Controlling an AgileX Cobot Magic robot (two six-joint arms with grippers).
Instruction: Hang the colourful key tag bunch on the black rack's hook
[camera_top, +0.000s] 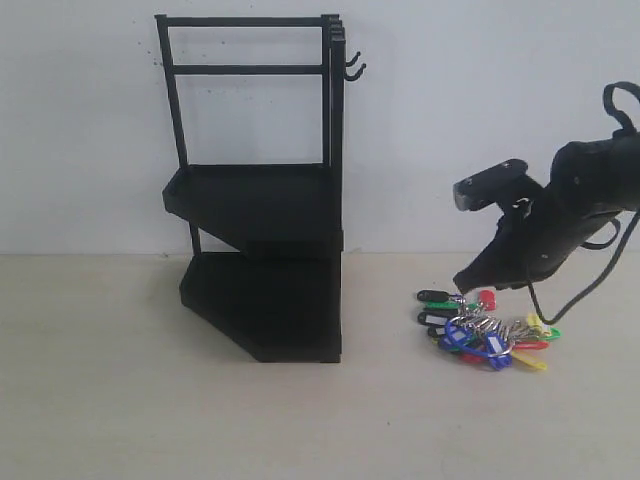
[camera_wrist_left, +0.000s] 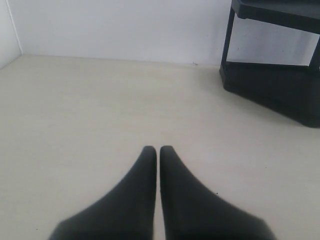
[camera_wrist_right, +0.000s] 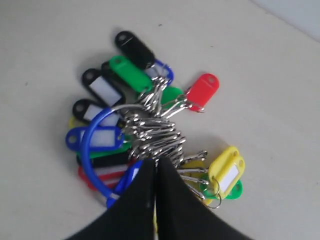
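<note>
Pale worktop (camera_top: 120, 400), white wall. Key tag bunch (camera_top: 485, 335) lies right of black rack (camera_top: 265, 290). My right fingers (camera_wrist_right: 135, 210) clenched, tips above the bunch; left fingers (camera_wrist_left: 130, 200) clenched above worktop.

No legible text, brand, number or sign anywhere. Only blank white label inserts (camera_wrist_right: 103, 90) in the key tags (camera_wrist_right: 150, 132), on black, blue and yellow ones alike. No marking on the rack (camera_top: 262, 200) either.
</note>
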